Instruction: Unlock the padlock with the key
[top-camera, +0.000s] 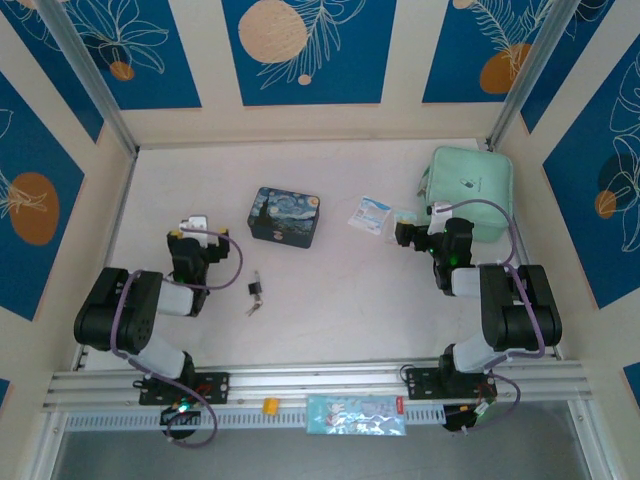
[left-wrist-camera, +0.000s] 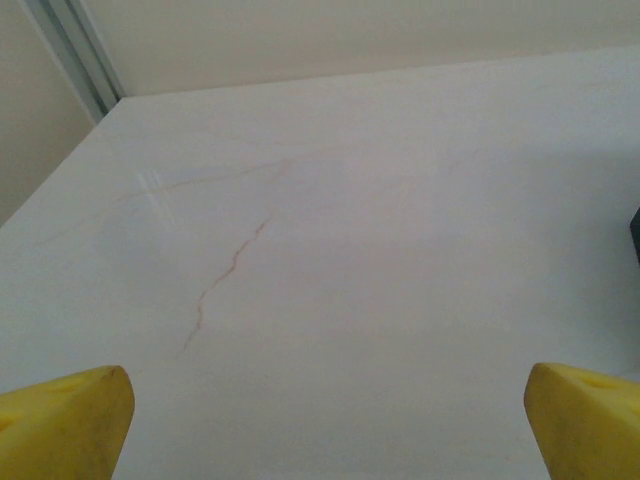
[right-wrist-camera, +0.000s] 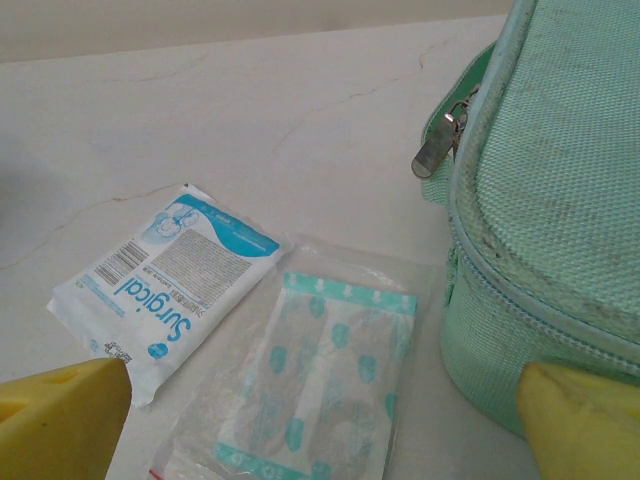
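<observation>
The tiny black padlock (top-camera: 257, 289) lies on the white table, left of centre, with its thin shackle pointing away from the arms. The small silvery key (top-camera: 252, 307) lies just in front of it, close to or touching it. My left gripper (top-camera: 196, 228) is to the padlock's left and a little farther back; in the left wrist view its yellow fingertips (left-wrist-camera: 60, 420) stand wide apart over bare table, so the left gripper (left-wrist-camera: 325, 425) is open. My right gripper (top-camera: 412, 230) is far to the right, and the right gripper (right-wrist-camera: 320, 425) is open over the sachets.
A blue Starry Night tin (top-camera: 284, 216) stands behind the padlock. Two plastic sachets (right-wrist-camera: 165, 285) (right-wrist-camera: 320, 380) lie beside a mint-green zip bag (right-wrist-camera: 555, 200) at the back right. Walls close in the table on three sides; a rail (top-camera: 320, 380) runs along the near edge.
</observation>
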